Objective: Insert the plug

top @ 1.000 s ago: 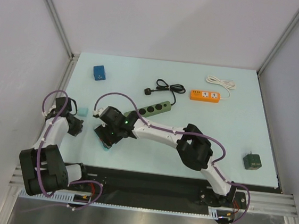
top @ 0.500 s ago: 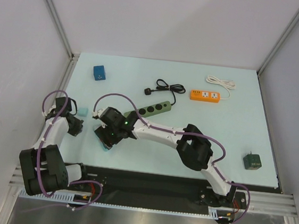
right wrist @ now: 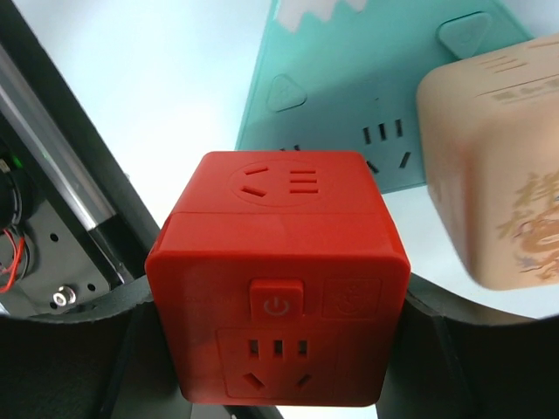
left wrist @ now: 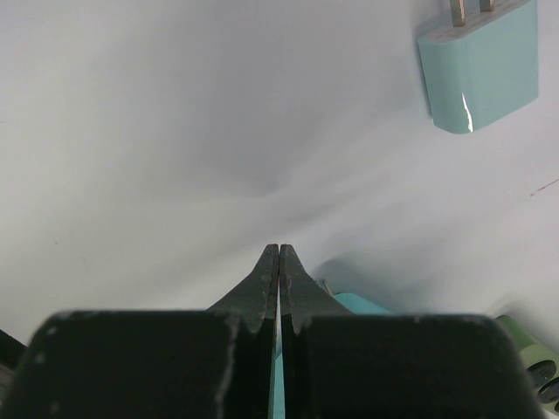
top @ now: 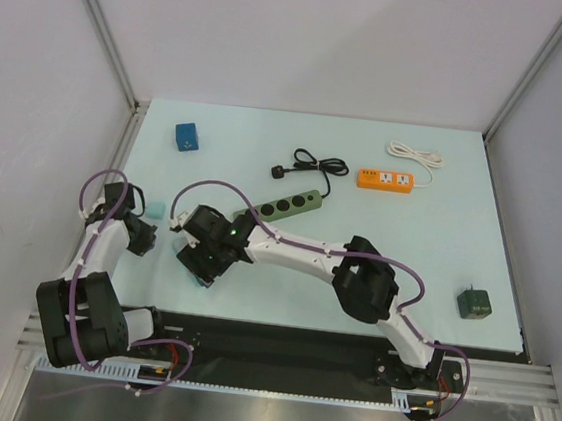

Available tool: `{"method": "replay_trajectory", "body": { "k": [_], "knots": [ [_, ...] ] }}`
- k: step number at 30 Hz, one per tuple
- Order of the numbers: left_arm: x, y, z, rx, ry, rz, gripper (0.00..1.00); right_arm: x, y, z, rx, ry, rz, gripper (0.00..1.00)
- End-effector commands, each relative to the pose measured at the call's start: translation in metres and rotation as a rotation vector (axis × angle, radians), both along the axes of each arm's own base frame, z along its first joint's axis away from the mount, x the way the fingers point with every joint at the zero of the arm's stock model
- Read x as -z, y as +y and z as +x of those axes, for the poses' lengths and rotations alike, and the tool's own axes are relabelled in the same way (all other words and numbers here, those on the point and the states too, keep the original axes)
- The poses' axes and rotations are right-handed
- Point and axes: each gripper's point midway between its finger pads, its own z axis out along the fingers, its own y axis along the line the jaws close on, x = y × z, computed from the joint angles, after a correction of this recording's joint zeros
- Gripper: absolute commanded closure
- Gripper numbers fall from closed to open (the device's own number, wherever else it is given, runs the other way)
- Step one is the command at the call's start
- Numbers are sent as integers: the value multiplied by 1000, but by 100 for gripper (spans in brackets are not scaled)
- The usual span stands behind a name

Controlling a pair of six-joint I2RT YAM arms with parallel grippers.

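My right gripper (right wrist: 278, 353) is shut on the plug, a red cube adapter (right wrist: 278, 279) with a power button and sockets on its faces. Just beyond it lies a teal power strip (right wrist: 349, 96) with a beige cube (right wrist: 493, 166) standing on it at the right. In the top view this gripper (top: 202, 254) hangs over the table's near left and hides the strip. My left gripper (left wrist: 279, 250) is shut and empty, low over the table. A small teal two-pin adapter (left wrist: 479, 65) lies ahead of it to the right.
A green power strip (top: 286, 206) with a black cable (top: 311, 163) lies mid-table. An orange strip (top: 384, 179) with a white cord is at the back right. A blue cube (top: 187, 136) sits back left and a dark green cube (top: 473, 303) near right.
My right gripper with the red cube has shifted slightly left and toward the near edge. The left arm has not moved.
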Motion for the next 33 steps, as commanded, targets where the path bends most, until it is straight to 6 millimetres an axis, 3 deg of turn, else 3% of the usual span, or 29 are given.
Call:
{"method": "replay_trajectory", "body": {
  "k": [1,17,24,33],
  "knots": [
    [-5,7,3,-3,-22,27,100,-15,4,-4,-44,-26,-4,100],
    [-4,7,3,-5,-15,29,100,-22,15,5,-136,-130,22,100],
    [-4,7,2,-4,-16,28,100,-32,23,6,-138,-94,76,100],
    [-4,7,3,-3,-15,28,100,-25,24,10,-131,-92,66,100]
  ]
}}
